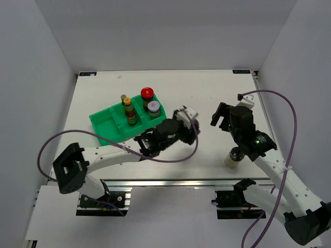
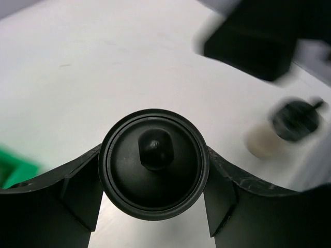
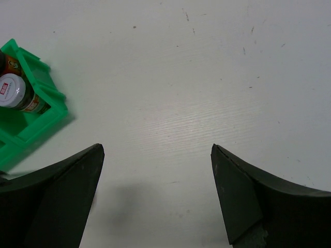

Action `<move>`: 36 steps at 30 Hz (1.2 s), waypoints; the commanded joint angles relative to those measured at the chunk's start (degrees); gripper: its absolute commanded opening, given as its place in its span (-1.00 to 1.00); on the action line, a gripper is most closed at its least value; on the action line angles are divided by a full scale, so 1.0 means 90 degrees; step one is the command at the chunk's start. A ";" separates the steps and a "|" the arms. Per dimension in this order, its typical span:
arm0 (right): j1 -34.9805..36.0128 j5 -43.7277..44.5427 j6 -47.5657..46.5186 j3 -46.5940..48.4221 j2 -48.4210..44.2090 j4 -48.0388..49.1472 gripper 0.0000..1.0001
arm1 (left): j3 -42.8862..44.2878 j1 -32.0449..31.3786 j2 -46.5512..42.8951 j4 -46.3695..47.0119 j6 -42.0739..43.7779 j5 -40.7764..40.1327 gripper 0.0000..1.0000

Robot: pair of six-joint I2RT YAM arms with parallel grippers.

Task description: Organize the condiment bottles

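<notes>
Left gripper (image 2: 153,153) clamps 1 black-lidded jar (image 2: 154,178); right gripper (image 3: 156,150) gapes wide, empty; silver-lidded jar (image 3: 13,91): label unreadable.

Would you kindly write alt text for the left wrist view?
The left gripper grips a black-lidded jar, seen from above. A second black-lidded jar stands on the white table at right; a green bin corner shows at left.

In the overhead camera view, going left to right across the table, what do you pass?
slim bottles → red-capped jar → left end effector, closed on the gripped black-lidded jar → right end effector, open → standing black-lidded jar
</notes>
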 commanded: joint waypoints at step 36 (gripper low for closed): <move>-0.0612 -0.0564 -0.0365 -0.0230 0.1275 0.0860 0.78 | -0.0960 0.5945 -0.0991 -0.1559 -0.2897 -0.3710 0.02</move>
